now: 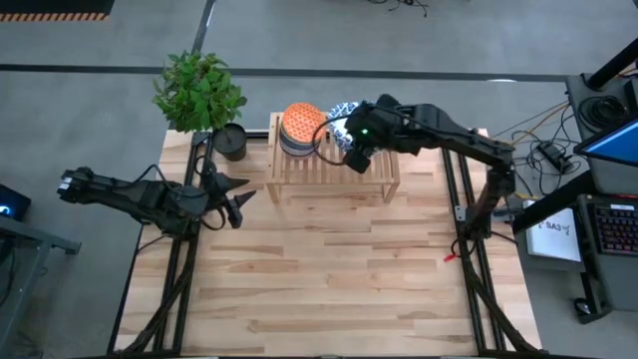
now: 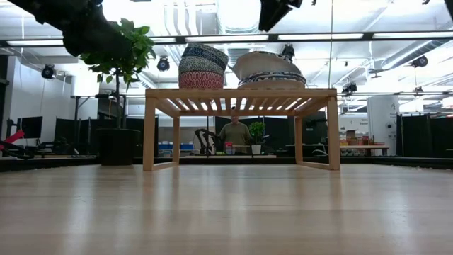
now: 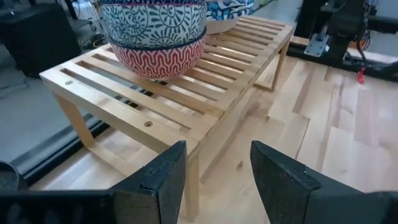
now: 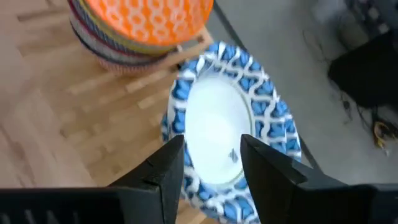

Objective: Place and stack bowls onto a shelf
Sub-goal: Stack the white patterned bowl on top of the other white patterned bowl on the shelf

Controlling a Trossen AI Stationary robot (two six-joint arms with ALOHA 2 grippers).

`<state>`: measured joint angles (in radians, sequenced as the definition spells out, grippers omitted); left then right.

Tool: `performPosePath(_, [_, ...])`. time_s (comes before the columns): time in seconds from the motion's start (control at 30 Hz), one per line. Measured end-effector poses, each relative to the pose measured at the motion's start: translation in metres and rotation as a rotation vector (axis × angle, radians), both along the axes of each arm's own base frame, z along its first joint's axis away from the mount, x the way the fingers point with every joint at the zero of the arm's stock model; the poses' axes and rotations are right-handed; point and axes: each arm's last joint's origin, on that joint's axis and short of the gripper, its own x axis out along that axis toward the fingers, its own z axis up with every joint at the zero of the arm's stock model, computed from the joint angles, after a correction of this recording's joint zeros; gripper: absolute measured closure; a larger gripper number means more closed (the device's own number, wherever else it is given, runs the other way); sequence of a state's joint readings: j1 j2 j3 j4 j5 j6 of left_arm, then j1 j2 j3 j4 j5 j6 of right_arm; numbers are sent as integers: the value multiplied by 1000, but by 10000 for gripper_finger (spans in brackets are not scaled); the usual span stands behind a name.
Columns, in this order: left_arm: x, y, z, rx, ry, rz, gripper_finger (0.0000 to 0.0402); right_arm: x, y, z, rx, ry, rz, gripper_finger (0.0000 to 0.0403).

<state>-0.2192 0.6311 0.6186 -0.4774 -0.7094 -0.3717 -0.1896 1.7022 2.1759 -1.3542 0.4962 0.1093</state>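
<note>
Right wrist view: glossy round blue-rimmed bowl point(image 4: 227, 121) on slatted wooden shelf point(image 4: 93, 93).

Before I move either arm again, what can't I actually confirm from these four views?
- Count of wide blue-rimmed bowls: the right gripper covers them in the high view; the right wrist view shows only the top one.
- Count of small bowls: the orange one hides those beneath; the left wrist view crops the stack.
- The tilted wide bowl's seating: unclear in the low view.
- The shelf's back edge: covered by bowls and arm.
</note>
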Motion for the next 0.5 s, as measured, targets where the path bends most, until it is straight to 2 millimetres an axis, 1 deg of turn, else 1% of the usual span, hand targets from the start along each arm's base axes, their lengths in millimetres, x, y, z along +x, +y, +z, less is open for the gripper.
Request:
performPosePath(0.07, [2,0,1,-8,-14,6,239,-4,3,5,-7,-65,52,264])
performPosePath(0.17, [4,-1,1,-16,-30,14,239,-14,7,9,16,-201,184,287])
performPosePath(0.23, [5,-1,2,-25,-42,20,239,-24,7,8,19,-284,247,307])
performPosePath(0.27, [5,-1,2,-29,-46,22,239,-29,6,4,8,-312,265,317])
performPosePath(0.33, [7,-1,2,-36,-56,25,239,-37,5,-9,-23,-345,283,336])
performPosePath(0.4, [8,-2,2,-39,-58,27,239,-41,2,-29,-65,-380,297,353])
performPosePath(0.5, [11,-2,1,-33,-60,37,239,-43,-2,-62,-122,-443,322,373])
